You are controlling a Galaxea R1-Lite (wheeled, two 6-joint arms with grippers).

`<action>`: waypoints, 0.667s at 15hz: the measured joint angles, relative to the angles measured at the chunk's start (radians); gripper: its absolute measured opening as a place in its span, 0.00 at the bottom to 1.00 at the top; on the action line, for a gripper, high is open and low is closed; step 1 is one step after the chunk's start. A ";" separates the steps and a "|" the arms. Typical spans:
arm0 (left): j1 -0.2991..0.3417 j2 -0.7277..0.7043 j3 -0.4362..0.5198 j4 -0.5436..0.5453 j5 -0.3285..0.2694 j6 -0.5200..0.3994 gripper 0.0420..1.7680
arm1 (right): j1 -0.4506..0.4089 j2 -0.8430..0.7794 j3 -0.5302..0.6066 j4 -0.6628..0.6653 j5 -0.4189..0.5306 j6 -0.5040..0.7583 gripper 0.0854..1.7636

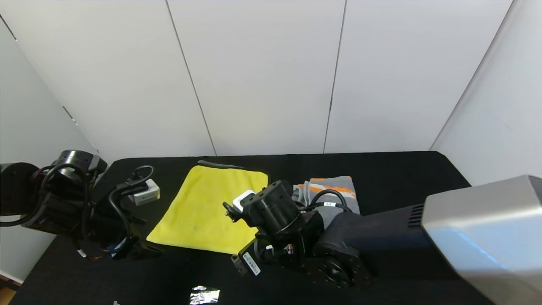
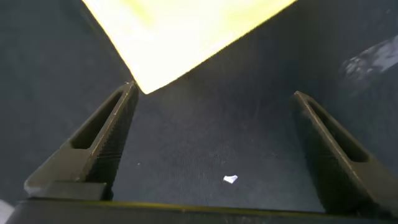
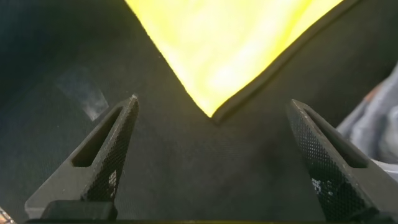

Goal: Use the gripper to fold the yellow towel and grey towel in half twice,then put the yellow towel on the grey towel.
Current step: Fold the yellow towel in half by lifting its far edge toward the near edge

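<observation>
The yellow towel (image 1: pixel 207 207) lies flat and unfolded on the black table (image 1: pixel 402 169). The grey towel (image 1: pixel 334 186), with orange stripes, lies bunched to its right, partly hidden behind my right arm. My left gripper (image 1: pixel 142 250) is open and empty at the yellow towel's near left corner; in the left wrist view (image 2: pixel 214 93) that corner (image 2: pixel 180 37) sits just beyond the fingertips. My right gripper (image 1: pixel 241 260) is open and empty at the near right corner; in the right wrist view (image 3: pixel 212 101) the black-edged corner (image 3: pixel 230 56) points in between the jaws, and grey towel (image 3: pixel 379 118) shows at the side.
A crumpled shiny scrap (image 1: pixel 204 295) lies near the table's front edge. A small white fleck (image 2: pixel 230 179) lies on the cloth between the left jaws. White wall panels stand close behind the table.
</observation>
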 joint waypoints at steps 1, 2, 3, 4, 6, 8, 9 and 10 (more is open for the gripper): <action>0.004 0.016 -0.002 -0.001 0.007 0.004 0.97 | 0.002 0.015 -0.007 0.001 -0.001 0.003 0.97; 0.008 0.030 -0.005 -0.001 0.016 0.005 0.97 | 0.005 0.029 -0.015 0.002 -0.004 0.003 0.97; 0.010 0.045 -0.008 -0.001 0.028 0.010 0.97 | 0.007 0.043 -0.026 0.003 -0.015 0.003 0.97; 0.011 0.060 -0.013 -0.001 0.047 0.015 0.97 | 0.007 0.058 -0.041 0.003 -0.030 0.004 0.97; 0.010 0.089 -0.040 -0.001 0.077 0.019 0.97 | 0.007 0.090 -0.077 0.006 -0.051 0.015 0.97; 0.004 0.112 -0.063 0.005 0.082 0.020 0.97 | 0.007 0.120 -0.122 0.039 -0.054 0.038 0.97; 0.003 0.121 -0.071 0.014 0.083 0.020 0.97 | 0.007 0.132 -0.145 0.060 -0.055 0.056 0.97; 0.002 0.129 -0.078 0.025 0.083 0.020 0.97 | 0.007 0.144 -0.166 0.075 -0.059 0.068 0.97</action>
